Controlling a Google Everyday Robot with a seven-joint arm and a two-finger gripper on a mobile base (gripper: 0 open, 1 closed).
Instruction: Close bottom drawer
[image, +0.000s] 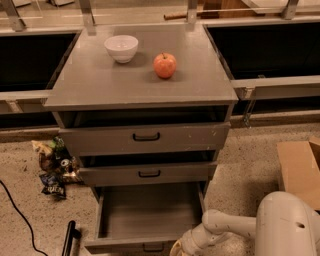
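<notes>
The bottom drawer (145, 212) of the grey cabinet is pulled far out, its wide shallow tray empty. Its narrow front with a small black handle (152, 247) lies at the lower edge of the camera view. My white arm reaches in from the lower right. My gripper (179, 248) is at the drawer front's right end, just right of the handle, and is mostly cut off by the frame edge. The middle drawer (147, 173) and top drawer (145, 136) stand slightly out.
A white bowl (121, 48) and a red apple (164, 65) sit on the cabinet top. Snack wrappers (52, 167) and a black cable (20, 215) lie on the floor at left. A black post (70, 239) stands lower left. A cardboard box (300, 167) is at right.
</notes>
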